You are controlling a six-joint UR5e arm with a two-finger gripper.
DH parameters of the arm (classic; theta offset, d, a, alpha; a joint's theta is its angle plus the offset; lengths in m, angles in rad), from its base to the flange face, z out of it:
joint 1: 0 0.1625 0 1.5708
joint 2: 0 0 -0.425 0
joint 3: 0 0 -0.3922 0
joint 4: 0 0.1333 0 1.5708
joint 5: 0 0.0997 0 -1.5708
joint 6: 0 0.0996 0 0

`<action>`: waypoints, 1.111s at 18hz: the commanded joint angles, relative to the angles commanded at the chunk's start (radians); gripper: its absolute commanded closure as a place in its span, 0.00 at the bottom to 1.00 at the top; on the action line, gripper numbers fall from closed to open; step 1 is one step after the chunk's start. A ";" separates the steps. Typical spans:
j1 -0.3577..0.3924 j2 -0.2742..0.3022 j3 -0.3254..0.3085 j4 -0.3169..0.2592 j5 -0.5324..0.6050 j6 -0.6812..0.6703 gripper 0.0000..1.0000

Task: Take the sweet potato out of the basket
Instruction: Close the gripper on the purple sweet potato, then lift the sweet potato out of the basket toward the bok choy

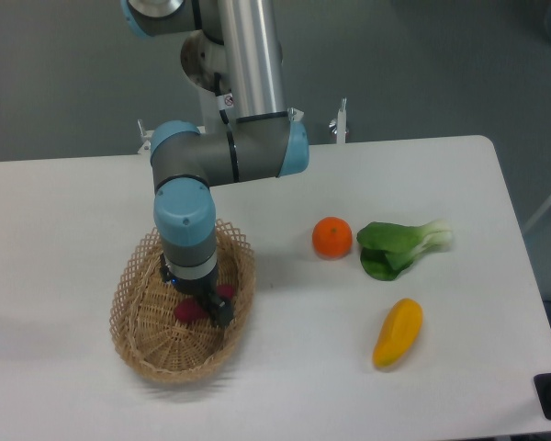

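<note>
The tan wicker basket (145,340) lies at the front left of the white table. The magenta sweet potato (189,311) lies inside it, showing on both sides of my gripper. My gripper (211,307) reaches straight down into the basket, and its dark fingers stand on either side of the sweet potato's middle. The arm's wrist hides the upper part of the gripper. I cannot tell whether the fingers press on the tuber or stand slightly apart from it.
An orange (331,237) sits right of the basket. A green bok choy (397,244) lies beside it. A yellow-orange elongated fruit (398,333) lies toward the front right. The table's front edge runs close below the basket.
</note>
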 joint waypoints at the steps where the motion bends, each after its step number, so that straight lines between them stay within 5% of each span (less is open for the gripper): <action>1: 0.000 0.001 0.003 0.000 0.000 0.000 0.01; 3: 0.000 0.001 0.008 -0.002 0.002 0.003 0.50; 4: 0.000 0.001 0.011 -0.002 0.002 0.003 0.57; 10: 0.000 0.009 0.014 -0.002 0.026 0.006 0.67; 20: 0.024 0.112 0.080 -0.025 0.014 0.011 0.67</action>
